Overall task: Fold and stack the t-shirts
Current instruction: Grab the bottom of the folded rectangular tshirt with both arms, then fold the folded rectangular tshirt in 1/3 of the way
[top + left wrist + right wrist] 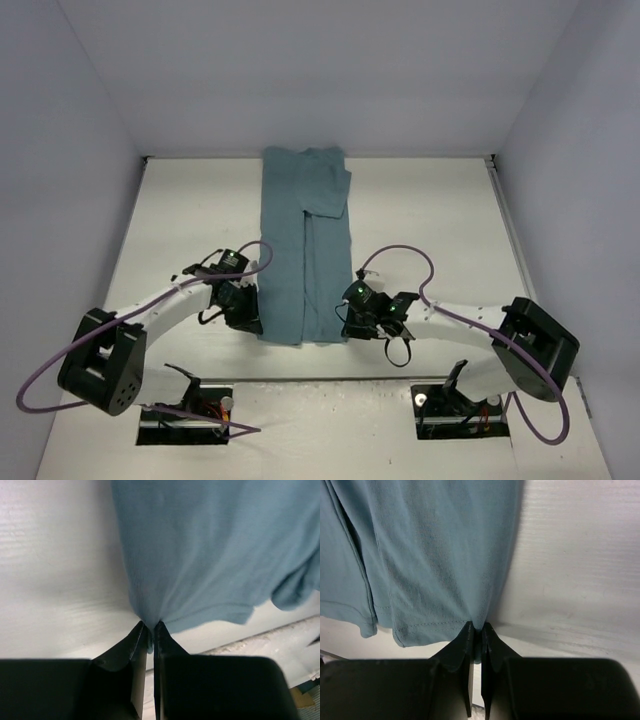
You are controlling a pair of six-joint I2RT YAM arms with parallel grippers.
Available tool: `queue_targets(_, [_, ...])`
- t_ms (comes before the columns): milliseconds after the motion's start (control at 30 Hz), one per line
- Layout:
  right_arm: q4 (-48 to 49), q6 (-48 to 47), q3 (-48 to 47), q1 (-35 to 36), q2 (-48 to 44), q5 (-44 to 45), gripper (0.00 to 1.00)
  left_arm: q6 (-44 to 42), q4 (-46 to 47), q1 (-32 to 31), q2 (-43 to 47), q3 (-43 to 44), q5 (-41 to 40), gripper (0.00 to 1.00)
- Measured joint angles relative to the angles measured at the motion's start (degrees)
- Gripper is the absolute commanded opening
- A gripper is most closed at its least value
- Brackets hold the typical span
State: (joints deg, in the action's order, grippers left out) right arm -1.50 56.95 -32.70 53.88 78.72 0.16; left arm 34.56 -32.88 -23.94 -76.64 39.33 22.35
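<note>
Table: white, flat, walled on three sides.
T-shirt: one, plain teal soft cloth, folded lengthwise into a long narrow strip, lying mid-table from the far wall toward the arms; hem nearest.
Left gripper: clamped on the strip's near left corner.
Right gripper: clamped on its near right corner.

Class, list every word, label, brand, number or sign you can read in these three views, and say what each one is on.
None can be read.
The teal t-shirt is plain, with no print or tag showing.
The left gripper and right gripper, each pinched on its near hem, show no markings.
The table shows no lettering.
</note>
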Motion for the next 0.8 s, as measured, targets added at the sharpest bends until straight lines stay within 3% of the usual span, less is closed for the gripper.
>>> queue_targets(233, [-9.07,-0.24,-0.8,0.66,-5.61,1.21,0.0,3.92,-3.84,-0.22,13.72,1.61,3.06,0.0])
queue_targets(433, [-15.25,1.8,-1.09,4.27,-11.21,1.38,0.0,8.38,-5.95,-1.06,20.15,-3.37,4.79,0.0])
queue_targets(633, [-21.9,1.39,-7.31,4.27,-11.15,1.42,0.0,10.64,-8.89,-1.06,21.23,-1.34,4.8,0.0])
queue_targets(800, [-24.26,-3.92,-18.18,-3.16,-5.68,0.94,0.0,10.71,-9.7,0.97,15.33,7.95,3.57,0.0])
